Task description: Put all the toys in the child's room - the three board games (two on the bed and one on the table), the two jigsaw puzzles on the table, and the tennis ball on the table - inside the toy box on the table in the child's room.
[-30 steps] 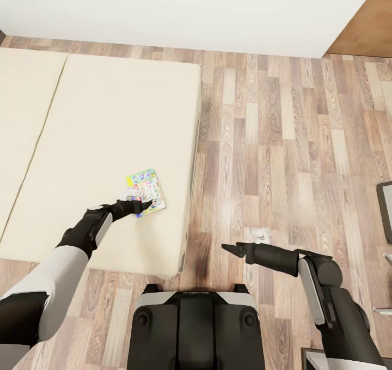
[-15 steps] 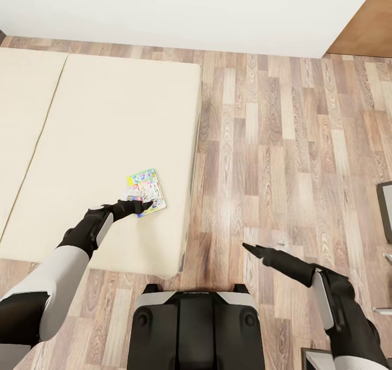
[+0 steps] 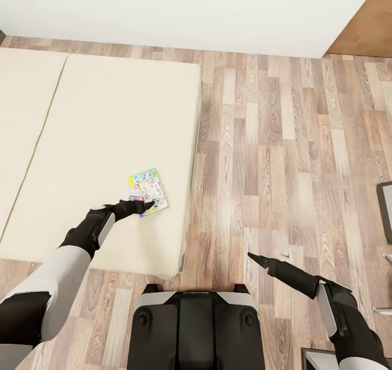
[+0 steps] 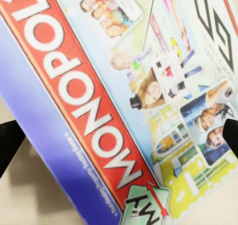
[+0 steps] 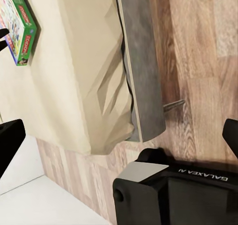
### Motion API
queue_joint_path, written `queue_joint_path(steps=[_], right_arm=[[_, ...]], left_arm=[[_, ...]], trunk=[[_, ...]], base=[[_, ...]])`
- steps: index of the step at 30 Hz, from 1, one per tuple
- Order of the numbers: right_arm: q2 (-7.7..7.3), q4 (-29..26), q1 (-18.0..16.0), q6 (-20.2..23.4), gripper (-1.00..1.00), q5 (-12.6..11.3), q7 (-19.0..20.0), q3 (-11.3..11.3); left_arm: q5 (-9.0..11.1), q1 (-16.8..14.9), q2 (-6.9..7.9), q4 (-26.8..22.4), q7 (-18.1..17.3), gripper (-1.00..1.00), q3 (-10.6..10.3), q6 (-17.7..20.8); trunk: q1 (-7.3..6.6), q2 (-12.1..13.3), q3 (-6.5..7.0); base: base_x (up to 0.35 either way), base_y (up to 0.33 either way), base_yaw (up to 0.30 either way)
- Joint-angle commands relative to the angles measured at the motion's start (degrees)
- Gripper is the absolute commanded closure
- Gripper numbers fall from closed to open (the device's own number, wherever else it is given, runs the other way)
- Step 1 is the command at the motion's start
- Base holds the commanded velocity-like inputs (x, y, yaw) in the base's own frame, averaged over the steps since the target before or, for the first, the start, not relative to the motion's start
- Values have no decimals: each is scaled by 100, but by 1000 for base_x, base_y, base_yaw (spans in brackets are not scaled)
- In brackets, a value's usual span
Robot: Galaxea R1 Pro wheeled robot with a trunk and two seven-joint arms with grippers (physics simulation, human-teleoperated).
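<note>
One board game (image 3: 148,189), a white-green Monopoly box with red edging, lies flat on the beige bed (image 3: 98,125) near its right edge. My left gripper (image 3: 142,205) is at the box's near corner and stands open. In the left wrist view the box lid (image 4: 129,86) is very close, with one dark fingertip (image 4: 7,145) at each side. Over the wood floor my right gripper (image 3: 255,258) points left, open and empty. Its wrist view shows the same box (image 5: 20,26) on the mattress. The table, toy box, jigsaw puzzles and tennis ball are out of view.
The bed's grey frame (image 5: 141,76) runs along the wood-plank floor (image 3: 283,141). A white wall (image 3: 190,10) stands behind, with a brown panel (image 3: 370,26) at the far right. A dark-framed object (image 3: 385,209) touches the right edge. My base (image 3: 196,326) is at the bed's foot.
My right arm has drawn back to the right and lower over the floor. The board game has shifted slightly to the right at my left gripper's tips.
</note>
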Motion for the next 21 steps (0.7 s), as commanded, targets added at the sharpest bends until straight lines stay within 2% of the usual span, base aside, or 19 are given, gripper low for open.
queue_joint_path(steps=[1, 21], right_arm=[[-1, 1, -2, 42, -100, -30, 5, -5], [-4, -23, -2, 79, -100, -36, 20, -23]], left_arm=[[4, 1, -2, -8, -26, -100, 15, 45], [2, 1, -3, -8, -26, -100, 6, 45]], trunk=[[3, -7, -5], [3, -7, -5]], base=[[0, 0, 0], [0, 0, 0]])
